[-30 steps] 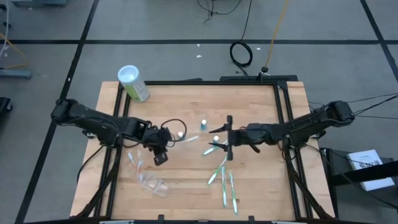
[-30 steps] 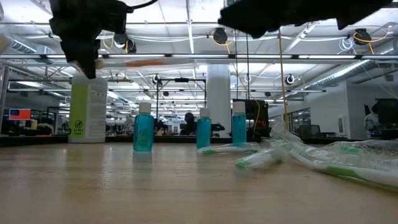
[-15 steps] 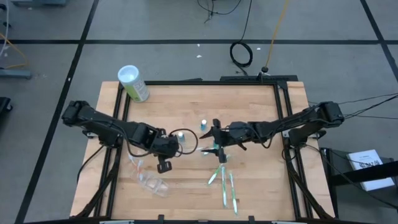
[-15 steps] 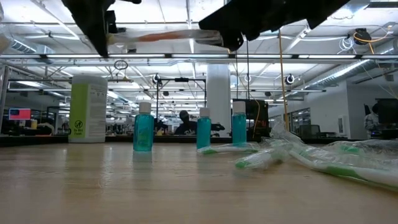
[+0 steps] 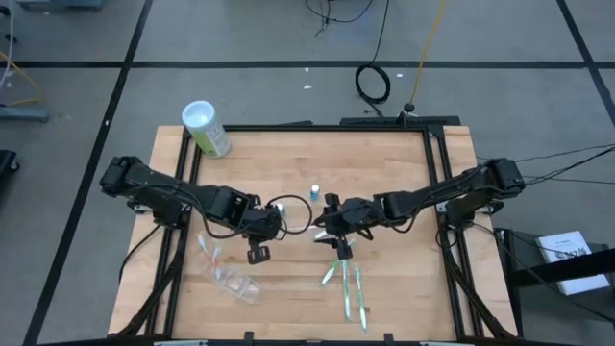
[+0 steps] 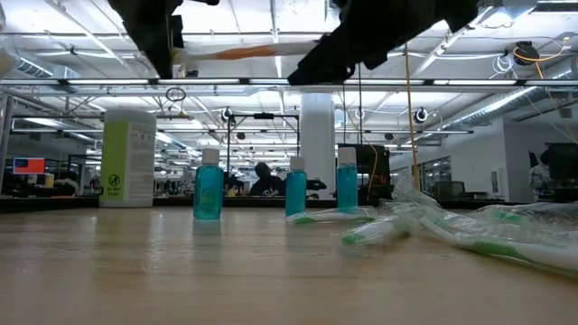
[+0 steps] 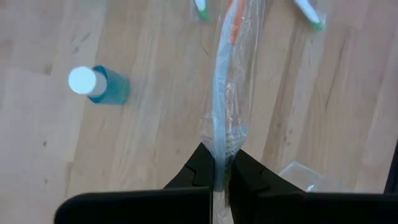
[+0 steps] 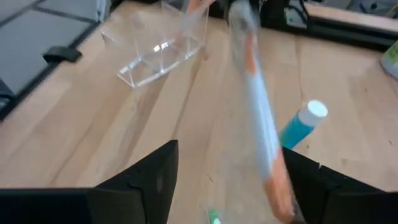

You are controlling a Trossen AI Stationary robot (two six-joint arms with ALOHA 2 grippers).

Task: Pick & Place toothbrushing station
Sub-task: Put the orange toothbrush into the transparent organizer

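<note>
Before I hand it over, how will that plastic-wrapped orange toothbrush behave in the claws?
The wrapped white-and-orange toothbrush juts level from the shut left claw, so it's probably stiff and light. Its crinkled clear film looks slick and may slip. The open right claw straddles the other end; close on the handle, not loose wrap.

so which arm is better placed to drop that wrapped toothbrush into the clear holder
Left. The left gripper is shut on the wrapped orange toothbrush, and the clear holder lies on its side of the table. The right gripper is open around the other end, farther away.
</note>
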